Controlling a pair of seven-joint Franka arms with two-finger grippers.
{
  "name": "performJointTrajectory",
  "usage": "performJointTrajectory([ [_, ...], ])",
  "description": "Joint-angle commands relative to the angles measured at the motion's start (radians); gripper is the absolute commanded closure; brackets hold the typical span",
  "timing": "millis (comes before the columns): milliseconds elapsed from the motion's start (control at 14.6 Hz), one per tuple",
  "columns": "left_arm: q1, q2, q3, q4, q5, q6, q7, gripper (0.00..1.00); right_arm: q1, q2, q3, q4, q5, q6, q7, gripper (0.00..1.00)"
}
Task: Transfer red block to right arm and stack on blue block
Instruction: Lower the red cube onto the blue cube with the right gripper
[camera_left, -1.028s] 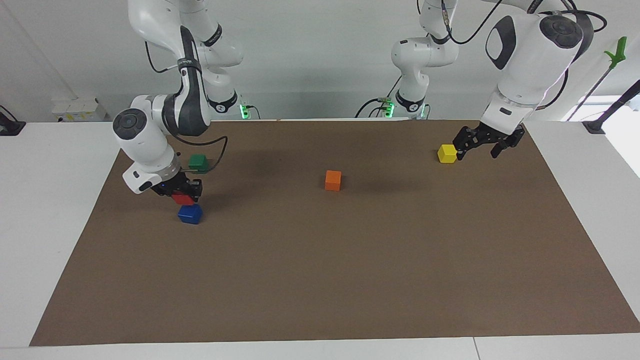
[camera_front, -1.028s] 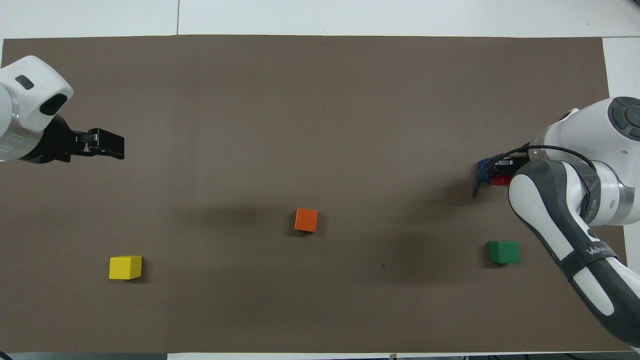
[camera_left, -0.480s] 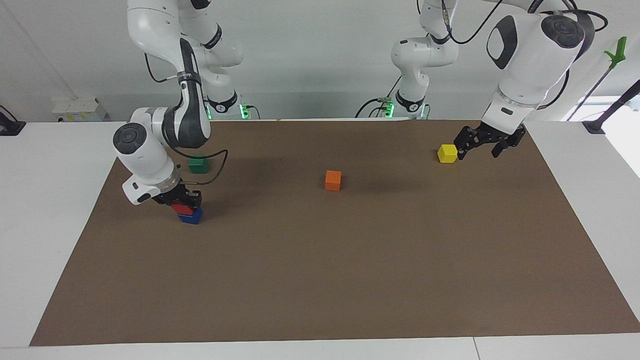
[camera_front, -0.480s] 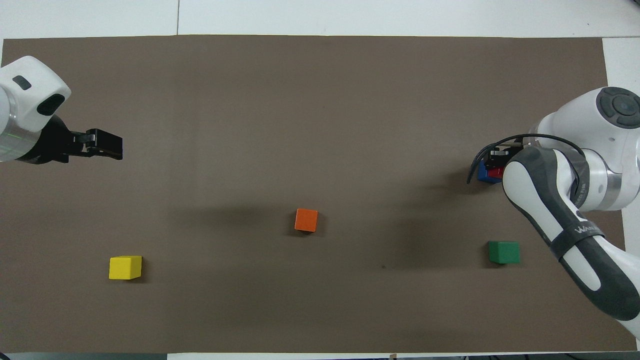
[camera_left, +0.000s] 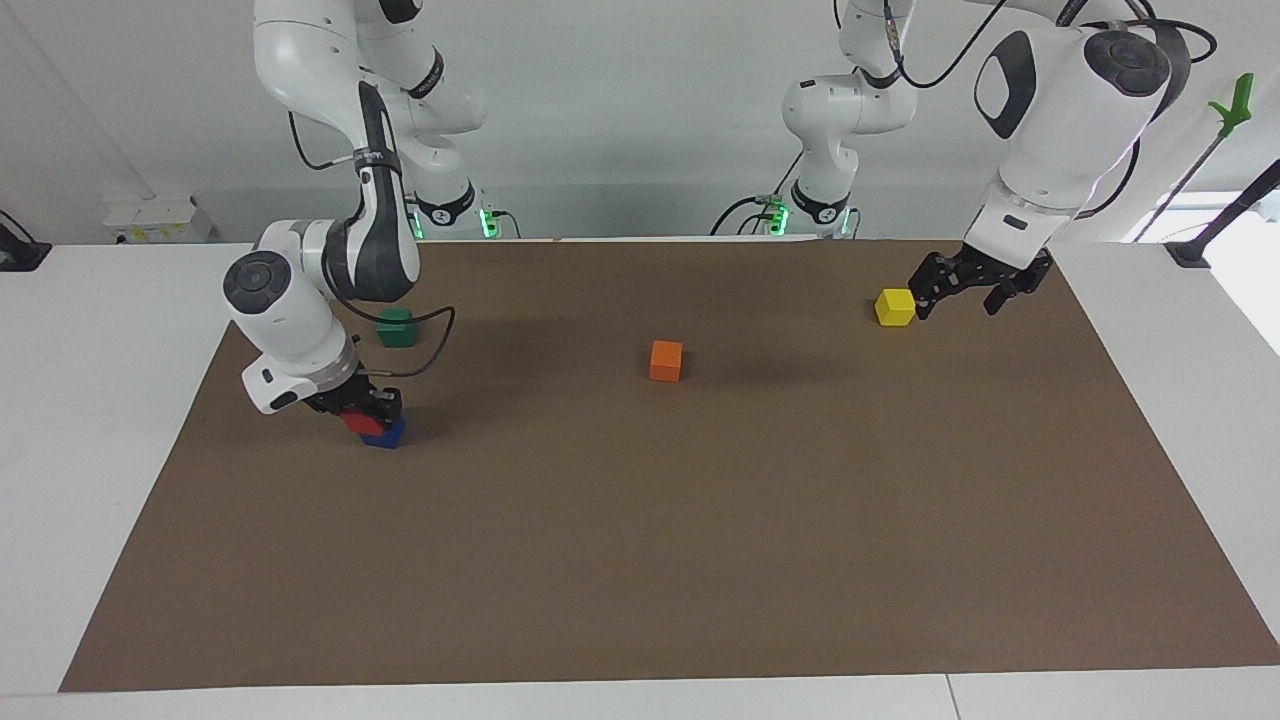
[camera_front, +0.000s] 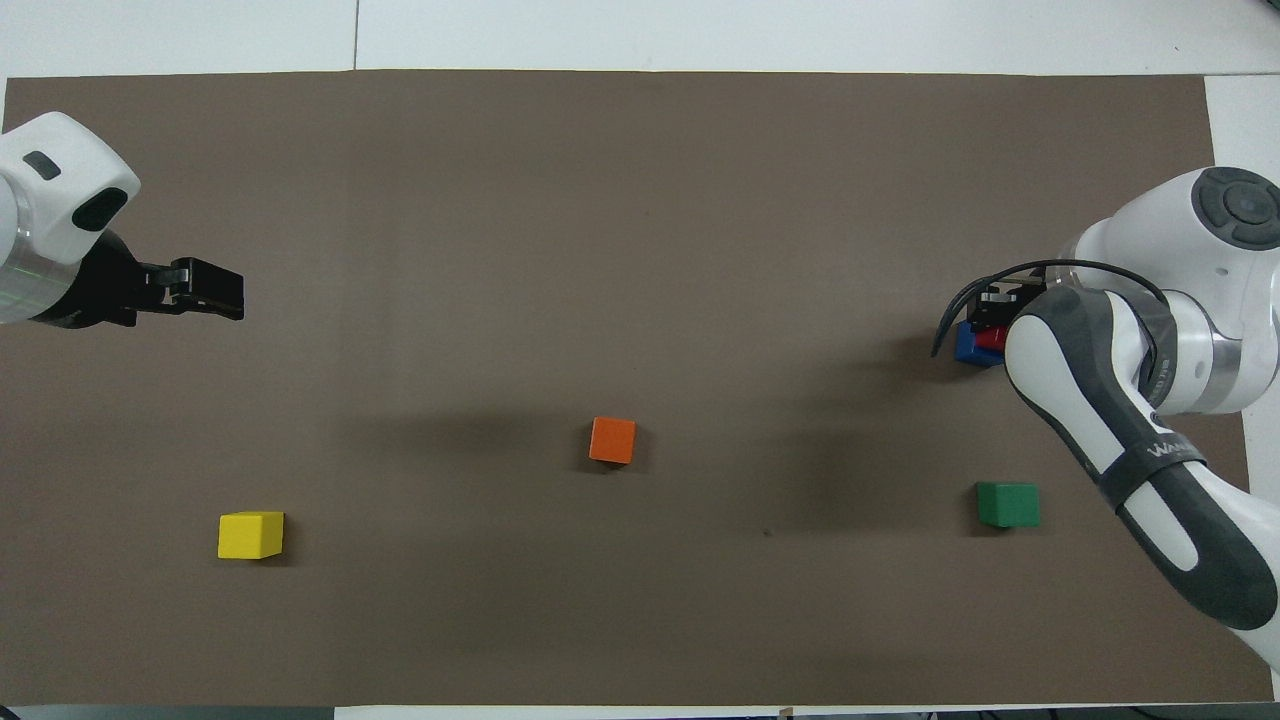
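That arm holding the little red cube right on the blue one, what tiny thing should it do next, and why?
Probably open its fingers. The right gripper is shut on the small red cube, which appears to sit on the small blue cube, so letting go would likely finish the stack. The left gripper waits open over the mat beside the yellow cube.

Readable only in part: pale lettering on the dark band of the right arm (camera_front: 1150, 460) in the overhead view, starting "WA", the rest too small to make out. Nothing legible on the blocks, the brown mat (camera_front: 640, 250) or the table.
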Motion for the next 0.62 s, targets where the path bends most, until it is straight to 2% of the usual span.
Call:
performJointTrajectory([
  [0,0.012,-0.01,-0.004,0.008,-0.015,-0.025,0.008,0.0,-0.014,0.014,0.008,0.014,-0.007,0.017,0.04,1.0],
  [548,0.012,-0.01,-0.004,0.008,-0.015,-0.025,0.008,0.0,-0.016,0.012,0.008,0.01,0.035,0.016,0.054,1.0],
])
